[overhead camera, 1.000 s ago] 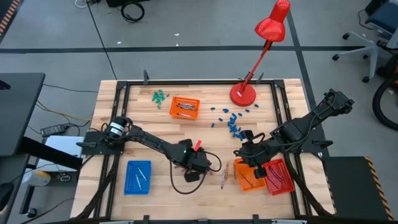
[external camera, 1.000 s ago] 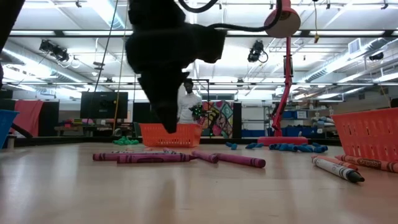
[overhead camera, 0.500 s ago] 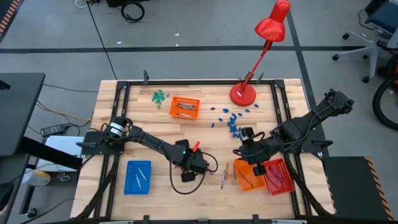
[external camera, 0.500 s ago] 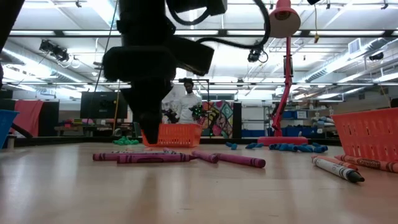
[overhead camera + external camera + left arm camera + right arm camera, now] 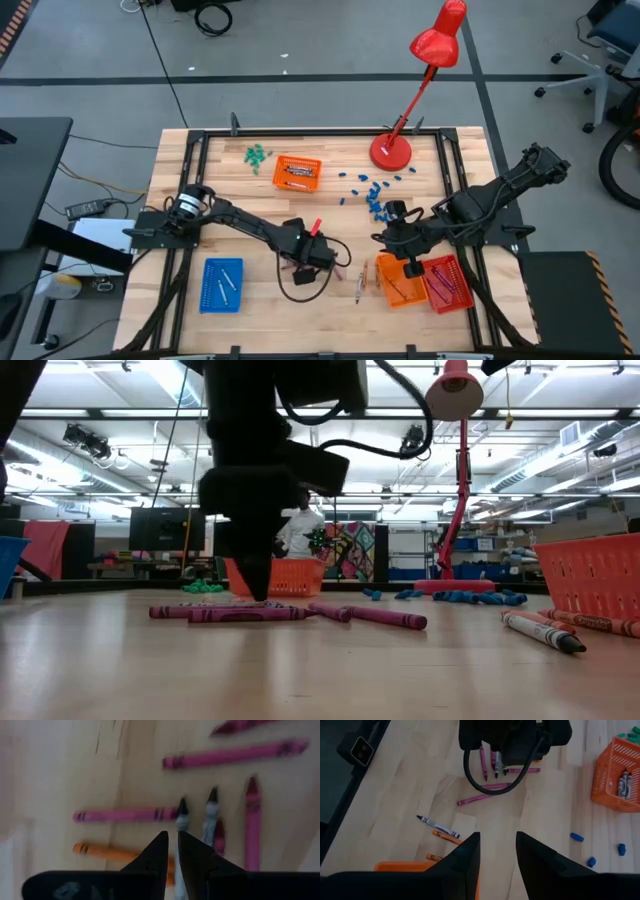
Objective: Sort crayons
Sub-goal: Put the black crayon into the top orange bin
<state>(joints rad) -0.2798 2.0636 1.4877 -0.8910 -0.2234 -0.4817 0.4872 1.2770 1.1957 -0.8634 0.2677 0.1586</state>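
Loose crayons lie flat on the wood between the arms (image 5: 352, 275). In the left wrist view there are magenta ones (image 5: 125, 814), an orange one (image 5: 105, 851) and two grey-white ones with black tips (image 5: 182, 816). My left gripper (image 5: 306, 252) hangs just above them, its fingers (image 5: 172, 842) pointing down with only a narrow gap, empty. In the low view its tip (image 5: 257, 592) is close over a magenta crayon (image 5: 245, 614). My right gripper (image 5: 385, 240) is open and empty (image 5: 497, 845), beside the near orange tray (image 5: 400, 283).
A blue tray (image 5: 222, 285) stands near left and an orange tray (image 5: 297, 172) at the far middle. A red tray (image 5: 450, 284) stands beside the near orange one. Blue pieces (image 5: 375, 198), green pieces (image 5: 258, 155) and a red lamp (image 5: 391, 151) are at the back. A person stands in the room beyond (image 5: 300, 525).
My left gripper has gone a little toward the table's left and far edges. It has also come down toward the loose crayons, so its tip now hangs close over them. The crayons have not moved.
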